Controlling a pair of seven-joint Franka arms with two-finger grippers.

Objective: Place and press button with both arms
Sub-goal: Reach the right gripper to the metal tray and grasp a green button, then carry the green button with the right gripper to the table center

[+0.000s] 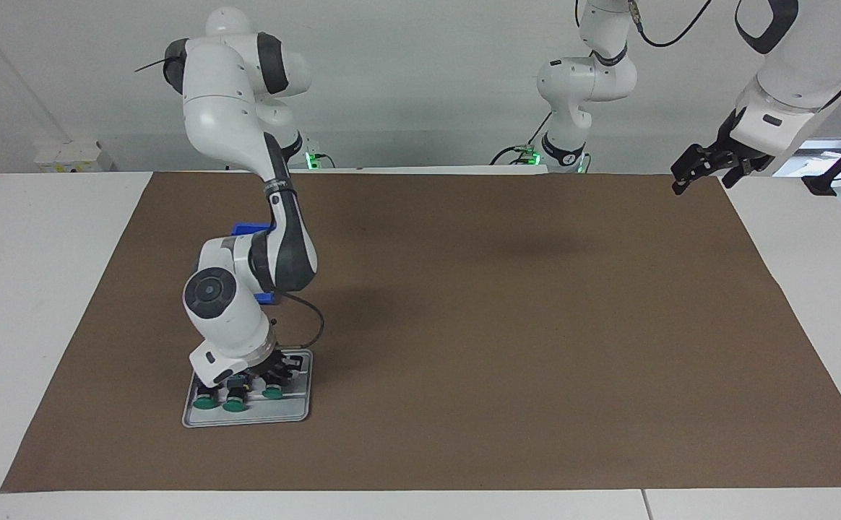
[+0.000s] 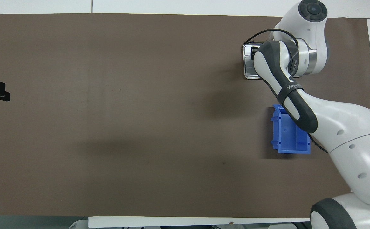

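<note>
Three green-capped buttons (image 1: pixel 235 399) sit in a row on the grey tray (image 1: pixel 298 412), near the counter's edge farthest from the robots.

We're looking at a robotics lab. Two white arms (image 1: pixel 247 144) are mounted at a surface (image 1: pixel 52 289) under brown paper (image 1: pixel 500 325), against bare walls.

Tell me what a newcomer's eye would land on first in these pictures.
The right arm, stretched out and bent steeply down, with the right gripper low over a metal tray that holds three green-capped buttons. Next, the blue bin on the brown mat, nearer to the robots than the tray and partly hidden by that arm. The left gripper waits in the air over the mat's edge at the left arm's end.
</note>
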